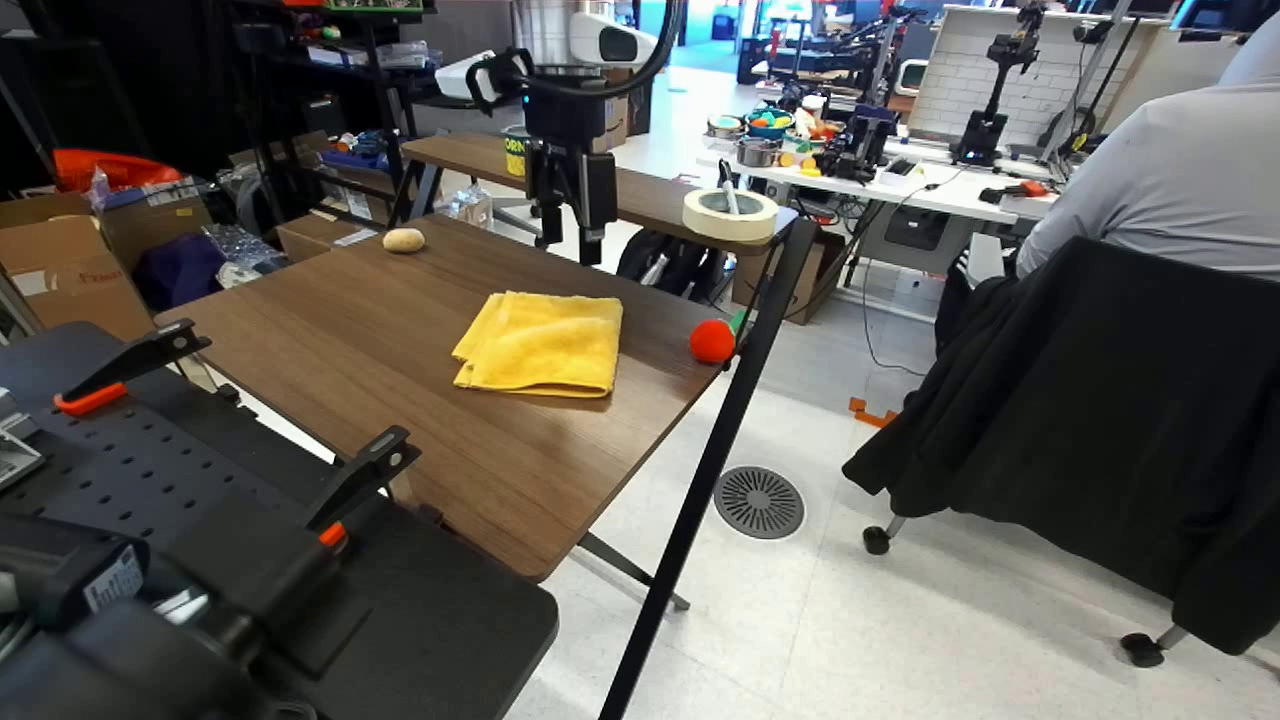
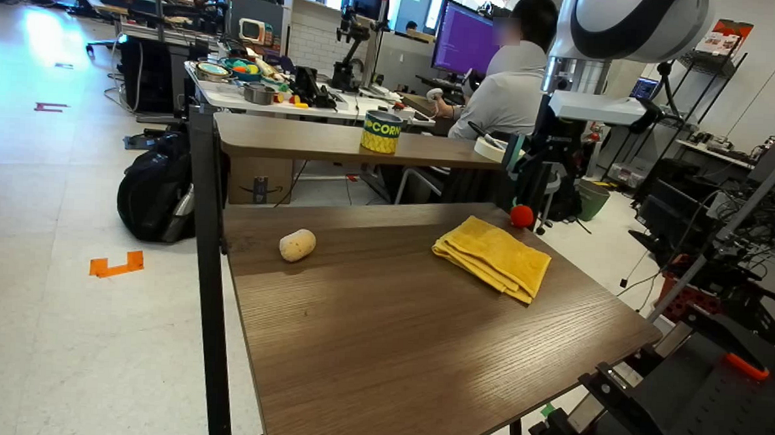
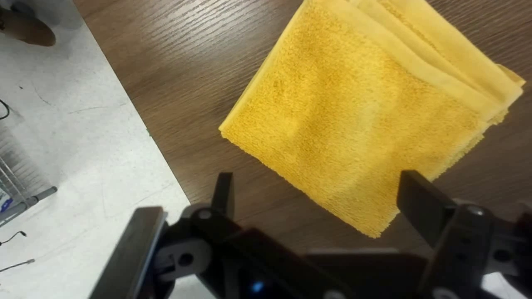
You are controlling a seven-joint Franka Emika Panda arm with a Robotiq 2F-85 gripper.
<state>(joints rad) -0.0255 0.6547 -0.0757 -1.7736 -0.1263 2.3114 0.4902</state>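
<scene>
Yellow terry towel [image 1: 545, 345]: folded in layers, roughly square, lying flat on the brown wood-grain tabletop [image 1: 390, 330]
Gripper [image 3: 316, 185]: fingers spread wide with nothing held; it hangs above the tabletop near the towel, apart from it, and a corner of the cloth shows between the fingers in the wrist view
Potato [image 2: 297, 245]: on the tabletop near an edge, well apart from the towel
Red ball [image 1: 712, 341]: at the table's corner, near the towel; perhaps a toy tomato, though the green bit beside it is too small to be sure
Raised shelf [image 2: 286, 138]: bears a corn can [image 2: 381, 132] and, well apart from it, a masking tape roll [image 1: 715, 226] with a marker [image 1: 730, 192] tilted in its hole
Seated person [image 1: 1150, 190]: gray shirt, black jacket [image 1: 1080, 420] draped over the chair back
</scene>
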